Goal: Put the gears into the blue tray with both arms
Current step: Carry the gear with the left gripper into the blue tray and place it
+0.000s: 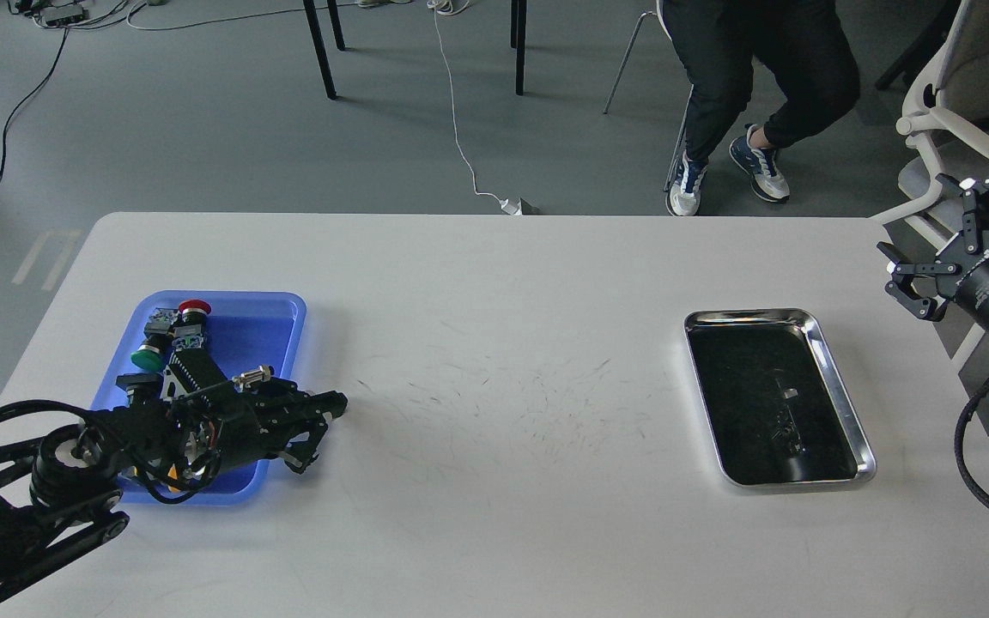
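Black gears cannot be made out; being tiny and rigid, each probably wants pinching across its rim, left pincer (323, 429) apart beside blue tray (276, 305), right pincer (932, 257) apart.

White counter (494, 283) with rounded far corners, its middle marked by fine dark scratches. Resting directly on it: at left, a blue tray (276, 330) with raised rim; at right, well apart, a shiny steel tray (838, 378) with dark interior.
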Robot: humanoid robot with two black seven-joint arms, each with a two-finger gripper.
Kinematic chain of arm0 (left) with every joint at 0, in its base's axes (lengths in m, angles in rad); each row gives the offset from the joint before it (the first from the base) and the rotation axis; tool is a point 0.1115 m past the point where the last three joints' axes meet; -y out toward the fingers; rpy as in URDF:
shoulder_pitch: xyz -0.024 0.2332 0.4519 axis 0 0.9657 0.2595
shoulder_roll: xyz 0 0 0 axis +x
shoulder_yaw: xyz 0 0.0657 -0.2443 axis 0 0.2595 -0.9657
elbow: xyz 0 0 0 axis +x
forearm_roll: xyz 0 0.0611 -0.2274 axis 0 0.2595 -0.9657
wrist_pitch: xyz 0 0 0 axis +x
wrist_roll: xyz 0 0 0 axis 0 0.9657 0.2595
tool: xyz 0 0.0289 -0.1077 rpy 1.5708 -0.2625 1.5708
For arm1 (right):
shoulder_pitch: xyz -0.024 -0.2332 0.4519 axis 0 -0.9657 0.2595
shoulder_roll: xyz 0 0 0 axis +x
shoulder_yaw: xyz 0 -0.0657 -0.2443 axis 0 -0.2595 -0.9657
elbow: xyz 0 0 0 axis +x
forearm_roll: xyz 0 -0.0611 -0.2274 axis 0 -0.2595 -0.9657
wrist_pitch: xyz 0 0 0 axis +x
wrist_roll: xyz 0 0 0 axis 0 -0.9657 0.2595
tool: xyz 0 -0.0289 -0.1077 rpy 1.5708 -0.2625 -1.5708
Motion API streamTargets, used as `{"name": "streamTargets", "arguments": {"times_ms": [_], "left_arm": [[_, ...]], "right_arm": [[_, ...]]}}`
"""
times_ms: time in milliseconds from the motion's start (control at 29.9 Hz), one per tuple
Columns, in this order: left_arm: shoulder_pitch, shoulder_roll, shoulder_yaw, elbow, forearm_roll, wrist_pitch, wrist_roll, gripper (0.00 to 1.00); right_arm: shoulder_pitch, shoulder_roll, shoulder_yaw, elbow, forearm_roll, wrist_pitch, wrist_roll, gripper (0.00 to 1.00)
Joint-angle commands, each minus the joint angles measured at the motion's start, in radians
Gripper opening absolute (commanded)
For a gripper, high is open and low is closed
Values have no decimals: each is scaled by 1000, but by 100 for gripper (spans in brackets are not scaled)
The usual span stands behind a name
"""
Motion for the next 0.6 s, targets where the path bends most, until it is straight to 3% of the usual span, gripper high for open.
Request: {"name": "streamTargets", "arguments": {"times_ms": [0,301,568], "left_arm": [[-10,48,-11,-16,0,29,-9,8],[-42,256,-8,-173,-85,24,-27,10],[-27,266,5,-116,-404,13,-35,10]], "right_arm": [[0,0,0,0,0,0,0,94],[0,6,0,9,0,0,0,94],[0,16,-6,17,0,0,-2,94]]}}
